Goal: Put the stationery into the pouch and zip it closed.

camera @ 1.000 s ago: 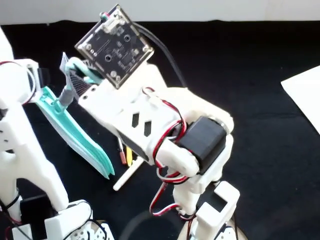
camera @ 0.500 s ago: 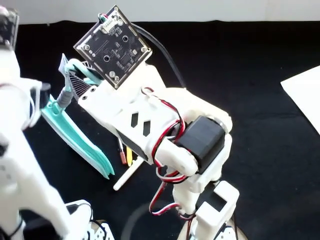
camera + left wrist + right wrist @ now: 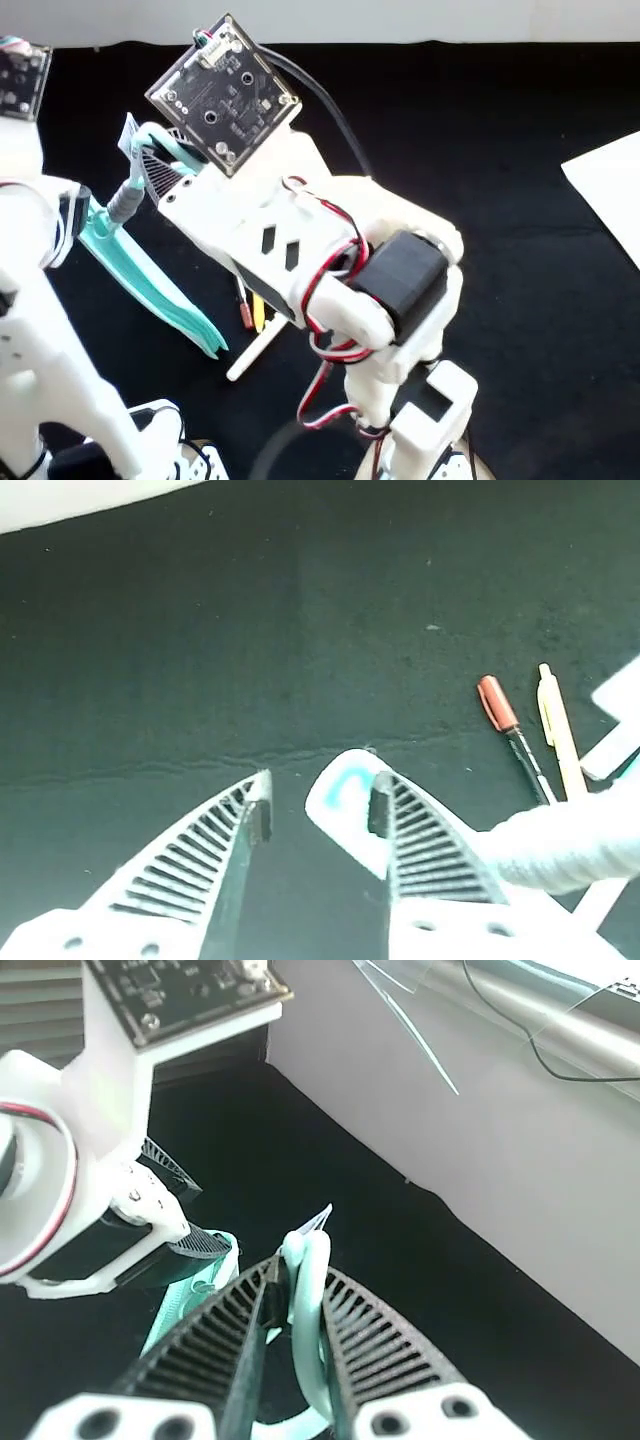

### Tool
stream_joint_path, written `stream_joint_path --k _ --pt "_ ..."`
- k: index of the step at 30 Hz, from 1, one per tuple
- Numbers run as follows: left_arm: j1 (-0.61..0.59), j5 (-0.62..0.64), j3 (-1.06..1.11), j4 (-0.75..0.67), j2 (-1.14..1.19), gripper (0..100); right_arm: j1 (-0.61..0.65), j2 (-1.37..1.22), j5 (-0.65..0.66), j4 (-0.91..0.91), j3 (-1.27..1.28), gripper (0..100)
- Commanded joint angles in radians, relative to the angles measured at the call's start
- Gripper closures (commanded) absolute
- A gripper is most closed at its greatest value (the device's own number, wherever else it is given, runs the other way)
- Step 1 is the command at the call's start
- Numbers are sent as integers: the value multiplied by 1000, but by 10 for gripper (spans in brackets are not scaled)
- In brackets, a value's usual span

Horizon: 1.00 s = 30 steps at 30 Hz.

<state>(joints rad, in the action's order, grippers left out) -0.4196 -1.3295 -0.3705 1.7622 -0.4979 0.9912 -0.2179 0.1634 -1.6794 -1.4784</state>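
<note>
Right gripper (image 3: 300, 1280): clenched on the flat teal pouch (image 3: 150, 285). A teal strap loop at one end of the flat teal pouch stands between the two ribbed black fingers (image 3: 370, 1355), and both pads press on it.

Flat teal pouch: held up off the black table cover (image 3: 500, 150). In the high view it hangs slantwise from the right gripper, between the two arms, with its lower end near the pens.

Left gripper (image 3: 320, 805): released, with the jaws standing apart. A pale corner of the flat teal pouch with a teal mark lies in the gap. It touches the inner face of one finger (image 3: 425, 845) and is clear of the other.

Grey piece (image 3: 560, 840): a pale grey, rod-shaped thing just beside that same finger. In the high view it sits at the raised end of the pouch. What it is cannot be told.

Dark pen with a red-brown cap (image 3: 508, 730): flat on the table cover, well apart from both grippers.

Pale yellow pen (image 3: 558, 730): just beside the dark pen and nearly parallel to it.

White pen (image 3: 255, 352): on the table cover near the other two. Its far end is hidden under the right arm.

White sheet (image 3: 610, 190): at the edge of the table cover, far from the pouch.
</note>
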Motion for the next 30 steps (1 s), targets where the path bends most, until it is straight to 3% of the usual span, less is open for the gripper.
stream_joint_path --k 1,16,23,30 --pt "-13 -34 -4 5 8 832 4 -22 -12 -4 -27 992" --pt "-65 -66 4 0 7 835 -47 -38 -9 4 -28 992" --pt "-64 196 -136 -3 13 835 -139 -27 28 82 -39 992" --pt "-65 637 -134 -9 15 835 -179 82 109 254 -133 992"
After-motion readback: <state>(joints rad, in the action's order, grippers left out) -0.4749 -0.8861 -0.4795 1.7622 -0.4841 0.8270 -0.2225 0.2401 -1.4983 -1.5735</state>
